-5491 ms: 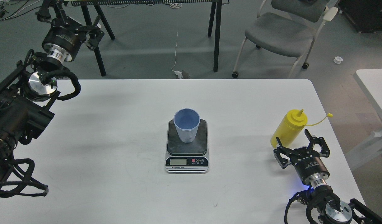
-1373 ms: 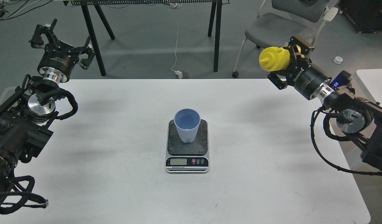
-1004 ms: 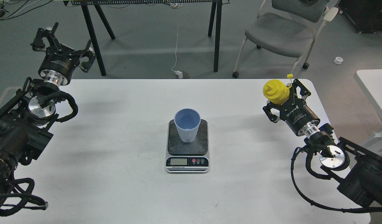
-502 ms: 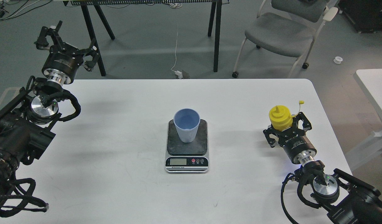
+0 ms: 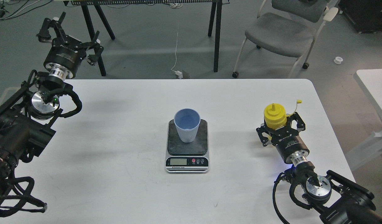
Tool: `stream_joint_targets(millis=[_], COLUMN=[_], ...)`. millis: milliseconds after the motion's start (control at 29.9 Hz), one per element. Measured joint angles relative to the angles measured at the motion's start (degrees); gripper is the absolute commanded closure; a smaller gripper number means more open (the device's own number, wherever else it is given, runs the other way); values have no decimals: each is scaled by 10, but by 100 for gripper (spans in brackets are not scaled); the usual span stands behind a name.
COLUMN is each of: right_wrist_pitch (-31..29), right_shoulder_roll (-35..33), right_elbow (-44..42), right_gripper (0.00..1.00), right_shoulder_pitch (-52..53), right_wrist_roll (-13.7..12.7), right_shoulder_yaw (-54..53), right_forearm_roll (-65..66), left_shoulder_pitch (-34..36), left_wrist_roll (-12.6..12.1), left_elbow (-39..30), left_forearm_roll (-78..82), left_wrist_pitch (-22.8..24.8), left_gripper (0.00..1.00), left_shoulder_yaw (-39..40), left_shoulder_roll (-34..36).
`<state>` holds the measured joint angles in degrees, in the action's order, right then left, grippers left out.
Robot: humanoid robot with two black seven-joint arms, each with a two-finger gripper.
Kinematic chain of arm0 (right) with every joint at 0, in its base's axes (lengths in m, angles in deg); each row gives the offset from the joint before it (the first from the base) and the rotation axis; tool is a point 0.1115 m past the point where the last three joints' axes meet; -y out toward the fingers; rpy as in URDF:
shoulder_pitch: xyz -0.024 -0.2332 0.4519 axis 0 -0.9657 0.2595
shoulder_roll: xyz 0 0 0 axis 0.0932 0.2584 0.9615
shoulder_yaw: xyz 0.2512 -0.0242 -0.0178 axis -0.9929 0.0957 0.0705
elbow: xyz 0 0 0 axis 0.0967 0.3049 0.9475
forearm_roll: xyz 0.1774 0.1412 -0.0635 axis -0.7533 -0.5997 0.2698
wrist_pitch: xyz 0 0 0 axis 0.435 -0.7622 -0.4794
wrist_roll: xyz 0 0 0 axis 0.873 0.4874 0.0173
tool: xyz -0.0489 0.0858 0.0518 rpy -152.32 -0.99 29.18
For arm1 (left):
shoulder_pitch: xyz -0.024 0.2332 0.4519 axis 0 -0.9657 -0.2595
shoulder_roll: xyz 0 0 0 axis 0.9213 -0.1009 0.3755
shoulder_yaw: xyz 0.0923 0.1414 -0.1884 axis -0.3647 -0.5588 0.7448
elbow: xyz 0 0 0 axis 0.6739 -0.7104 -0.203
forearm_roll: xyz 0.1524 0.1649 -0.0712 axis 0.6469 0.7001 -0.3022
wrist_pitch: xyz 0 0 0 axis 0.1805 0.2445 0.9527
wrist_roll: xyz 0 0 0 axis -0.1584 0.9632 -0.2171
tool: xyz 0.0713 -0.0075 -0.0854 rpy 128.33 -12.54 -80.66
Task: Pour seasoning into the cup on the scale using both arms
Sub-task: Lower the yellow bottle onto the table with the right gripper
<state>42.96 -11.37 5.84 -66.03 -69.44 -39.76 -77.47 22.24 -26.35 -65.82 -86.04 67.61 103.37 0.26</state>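
The light-blue ribbed cup (image 5: 187, 125) stands upright on the dark plate of the scale (image 5: 201, 143) at the table's middle. My right gripper (image 5: 280, 125) is shut on the yellow seasoning bottle (image 5: 275, 116), which is upright and low over the table to the right of the scale. Its nozzle points up and its tethered tip-cap (image 5: 299, 101) hangs off to the right. My left gripper (image 5: 71, 33) is open and empty, raised beyond the table's back left corner, far from the cup.
The white table (image 5: 116, 174) has a rounded back right corner. A grey chair (image 5: 279, 34) and black trestle legs (image 5: 216, 34) stand on the floor behind it. A second white table edge (image 5: 376, 84) is at the far right.
My right gripper came down from high at the back right with the bottle and has now shifted slightly left, the bottle upright. My left gripper drifted slightly right.
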Motion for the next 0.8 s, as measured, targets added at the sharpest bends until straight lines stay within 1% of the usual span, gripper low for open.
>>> stream_joint_targets(millis=[33,67,167,234,368,636,804], right_wrist_pitch=[0,0,0,0,0,0,0], right_shoulder_roll=[1,2,3,3,0,-6,-31], right_elbow=[0,0,0,-1,1,29,66], right_gripper=[54,50,20,6,4,1,1], right_shoulder_pitch=[-3,-5,-12,-15,-20,-48,-75], right_wrist_roll=[0,0,0,0,0,2,4], right_shoulder_yaw=[0,-1,-3,-3,-2,-28,-37], right_forearm_roll=[-1,-1,-2,-2,-3,-1,0], left_shoulder_pitch=[0,0,0,0,0,0,-1], left_wrist_roll=[0,0,0,0,-1,0,1], left_elbow=[0,0,0,0,0,0,0], left_forearm_roll=[0,0,0,0,2,2,1], left_wrist_pitch=[0,0,0,0,0,0,0], left_gripper=[1,1,1,1,1,1,1], left_shoulder_yaw=[0,0,0,0,0,0,-1], left_shoulder_roll=[0,0,0,-1,-3,7,11])
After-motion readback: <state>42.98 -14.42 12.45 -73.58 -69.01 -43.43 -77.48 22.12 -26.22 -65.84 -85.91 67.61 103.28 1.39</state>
